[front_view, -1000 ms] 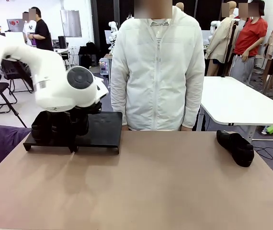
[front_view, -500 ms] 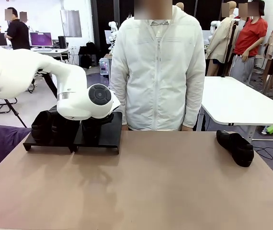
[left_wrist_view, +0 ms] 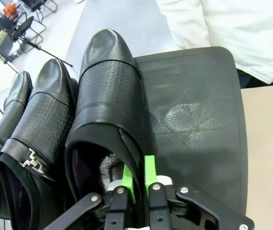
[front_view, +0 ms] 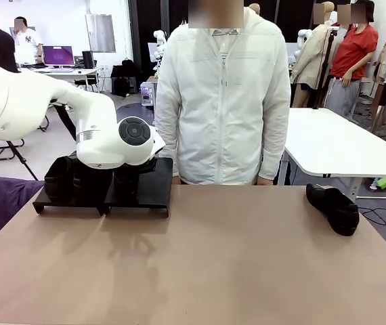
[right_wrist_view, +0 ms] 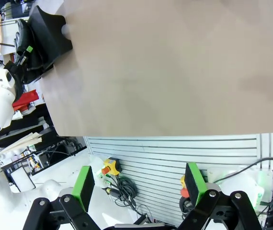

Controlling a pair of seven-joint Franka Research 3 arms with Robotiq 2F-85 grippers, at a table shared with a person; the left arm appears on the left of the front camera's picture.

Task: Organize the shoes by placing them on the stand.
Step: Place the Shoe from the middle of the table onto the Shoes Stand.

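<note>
Three shoes (front_view: 61,179) stand side by side on the stand (front_view: 145,193), toes toward the far side. They are packed close, so the right-hand panel has bare room for one more. The left gripper (left_wrist_view: 137,171) has the third shoe (left_wrist_view: 110,91) by its heel collar — one green pad inside the opening, one outside, the leather wall in the narrow gap between them. Whether the pads press it or only flank it I cannot tell. That shoe seems to lie flat on the panel, just beside its neighbour (left_wrist_view: 45,115), so this reads as its set-down. The left arm reaches in from the left, elbow bent, wrist low over the stand, fingers pointing down at the heel. A person (front_view: 223,101) stands at the far edge of the table (front_view: 200,257), arms down. The fourth shoe (front_view: 333,208) lies on the tabletop well to the right, not yet placed. The right gripper (right_wrist_view: 139,187) hangs beyond the table's edge, jaws spread wide and empty — probably kept clear until that shoe's turn.
</note>
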